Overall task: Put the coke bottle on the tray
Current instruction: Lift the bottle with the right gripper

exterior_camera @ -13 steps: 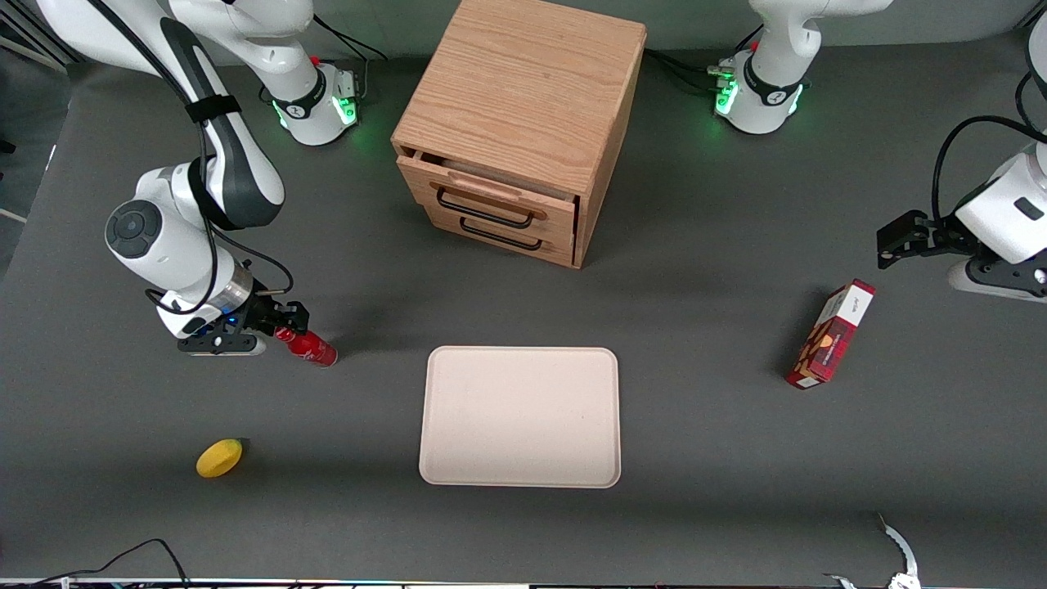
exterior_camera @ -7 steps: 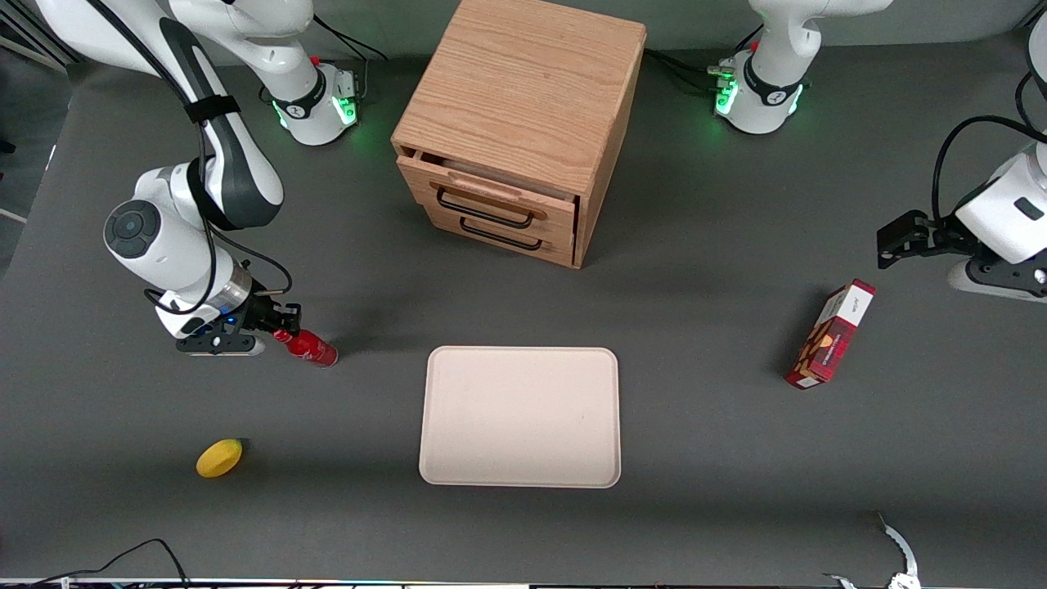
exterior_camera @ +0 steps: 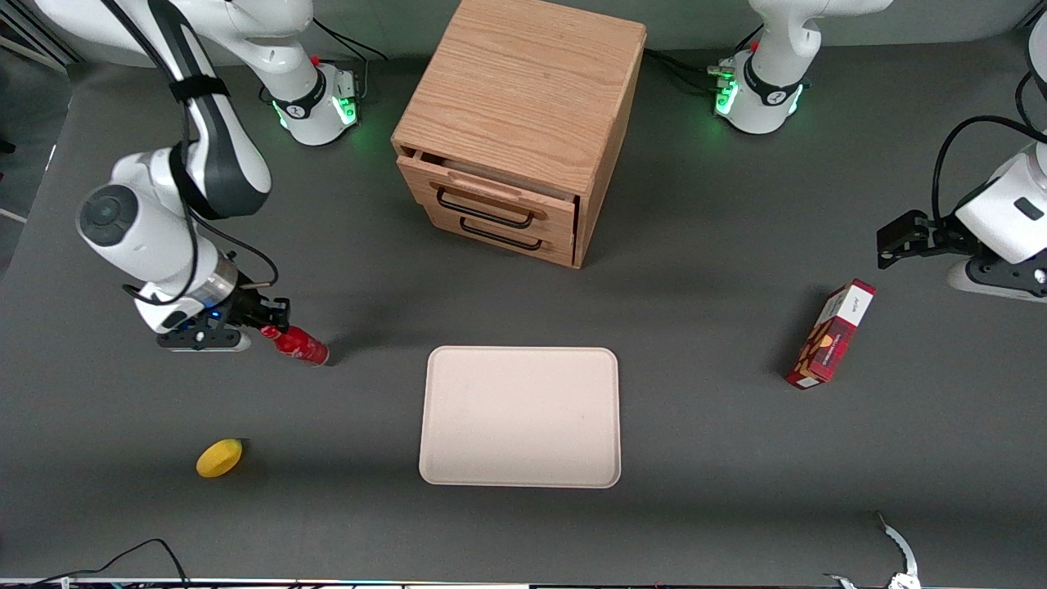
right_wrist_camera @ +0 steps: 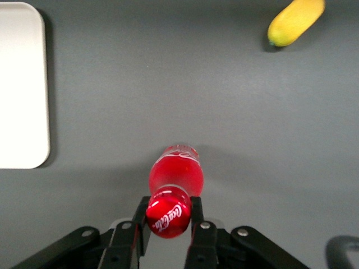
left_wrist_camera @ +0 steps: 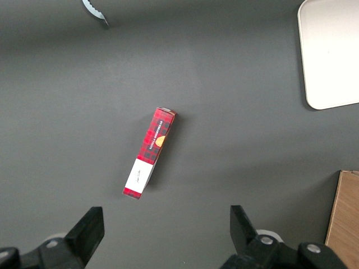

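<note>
The coke bottle (exterior_camera: 298,345), small, glossy red and marked with white script, is held beside the tray toward the working arm's end of the table. My right gripper (exterior_camera: 274,330) is shut on its cap and neck from above. In the right wrist view the two black fingers (right_wrist_camera: 197,217) press on either side of the red cap (right_wrist_camera: 168,213), and the bottle's body (right_wrist_camera: 175,172) hangs below them. I cannot tell whether its base touches the table. The cream tray (exterior_camera: 520,417) lies flat with nothing on it, and all four of its rounded corners show (right_wrist_camera: 22,89).
A yellow lemon (exterior_camera: 219,457) (right_wrist_camera: 295,21) lies nearer the front camera than the bottle. A wooden drawer cabinet (exterior_camera: 523,123) stands farther from the camera than the tray, its top drawer slightly open. A red and white carton (exterior_camera: 830,334) (left_wrist_camera: 150,152) lies toward the parked arm's end.
The right arm's wrist has risen a little, carrying the bottle with it. The tray, lemon and carton have not moved.
</note>
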You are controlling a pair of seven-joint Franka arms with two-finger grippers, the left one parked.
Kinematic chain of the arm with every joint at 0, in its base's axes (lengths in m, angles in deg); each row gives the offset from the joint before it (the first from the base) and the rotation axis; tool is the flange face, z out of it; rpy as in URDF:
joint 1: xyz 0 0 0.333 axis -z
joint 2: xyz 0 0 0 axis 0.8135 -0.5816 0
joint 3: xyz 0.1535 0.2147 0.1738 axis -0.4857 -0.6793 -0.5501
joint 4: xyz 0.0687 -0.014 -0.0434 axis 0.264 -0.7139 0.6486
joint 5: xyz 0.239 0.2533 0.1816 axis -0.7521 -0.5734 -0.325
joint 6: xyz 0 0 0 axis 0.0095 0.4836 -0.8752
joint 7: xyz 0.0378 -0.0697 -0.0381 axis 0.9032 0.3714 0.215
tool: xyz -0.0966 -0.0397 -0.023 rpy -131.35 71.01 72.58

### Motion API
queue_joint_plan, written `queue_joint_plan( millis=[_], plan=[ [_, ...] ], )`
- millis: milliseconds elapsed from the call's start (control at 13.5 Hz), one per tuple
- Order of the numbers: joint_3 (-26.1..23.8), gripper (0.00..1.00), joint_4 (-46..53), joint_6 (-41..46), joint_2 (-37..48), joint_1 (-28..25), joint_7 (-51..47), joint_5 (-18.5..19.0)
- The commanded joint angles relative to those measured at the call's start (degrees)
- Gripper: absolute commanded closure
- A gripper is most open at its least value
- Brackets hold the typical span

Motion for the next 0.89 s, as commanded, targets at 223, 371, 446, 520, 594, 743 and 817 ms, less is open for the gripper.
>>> queue_joint_plan(
  millis=[223,371,446,520,594,743,817],
  plan=[
    [-1.89,1.0,19.82,24.91,1.64,-0.21,-2.05,0.95],
    [-2.68,1.0,24.48,30.28,1.73,-0.21,-3.29,0.86],
    [-2.77,1.0,25.9,32.13,1.73,-0.21,-3.55,0.86],
    [-2.86,1.0,26.52,32.5,1.82,-0.21,-3.9,0.78],
    [-2.86,1.0,26.87,32.59,1.82,-0.21,-3.99,0.51],
    [-4.43,1.0,27.4,32.33,1.12,-0.47,-6.34,0.6],
    [-5.83,1.0,28.97,32.24,-0.54,-1.78,-9.5,0.95]
  ],
)
